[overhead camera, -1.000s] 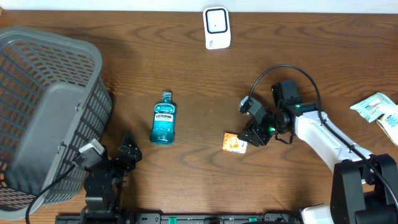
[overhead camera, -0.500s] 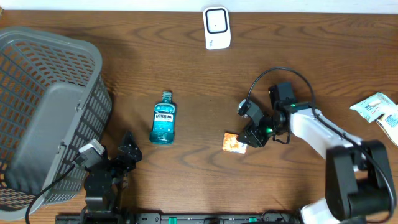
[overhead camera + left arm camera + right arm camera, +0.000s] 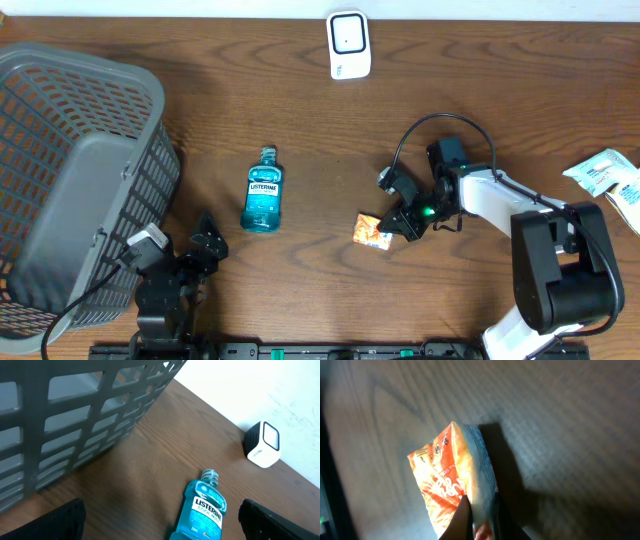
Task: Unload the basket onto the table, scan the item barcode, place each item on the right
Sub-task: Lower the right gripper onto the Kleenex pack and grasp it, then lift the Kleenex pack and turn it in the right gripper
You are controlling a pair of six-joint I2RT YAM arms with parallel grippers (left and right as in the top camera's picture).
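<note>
1. Grasp is the step in hand: the right gripper (image 3: pixel 393 229) pinches one end of the orange packet (image 3: pixel 370 231), which lies on the desk (image 3: pixel 300 130) right of its middle.
2. The left gripper (image 3: pixel 207 243) is spread and empty near the front edge.
3. Next, probably: lift the packet towards the white scanner (image 3: pixel 348 45) at the far edge, barcode facing its window.

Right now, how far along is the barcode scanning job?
Done: the right gripper is shut on the small orange snack packet. In hand: that grip, with the packet low at the wooden table. Left: carrying it to the white box-shaped scanner at the far edge and showing its barcode. The left gripper sits open.
</note>
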